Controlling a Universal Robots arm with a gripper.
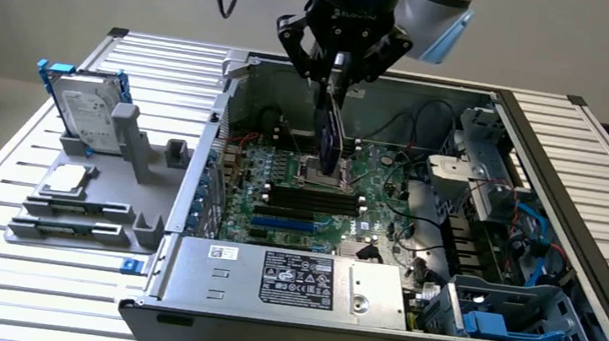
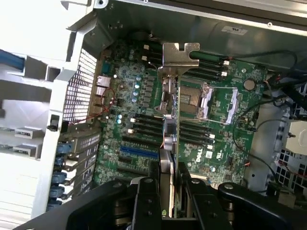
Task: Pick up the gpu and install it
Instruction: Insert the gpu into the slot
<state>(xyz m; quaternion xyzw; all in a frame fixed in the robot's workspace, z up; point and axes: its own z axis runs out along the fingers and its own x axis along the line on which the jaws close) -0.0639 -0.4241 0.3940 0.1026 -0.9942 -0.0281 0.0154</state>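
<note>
My gripper hangs over the open computer case and is shut on the gpu. The gpu, a thin dark card, hangs edge-down above the green motherboard, near the processor socket. In the wrist view the gpu is seen edge-on, its silver end bracket pointing away from my gripper. My dark fingers clamp it on both sides. The blue expansion slot lies on the motherboard beside the card; the card stands apart from it.
Outside the case, at the exterior view's left, a grey holder carries the silver hard drive with blue frame and a small square processor chip. The power supply, cables and drive cages crowd the case's near and right sides.
</note>
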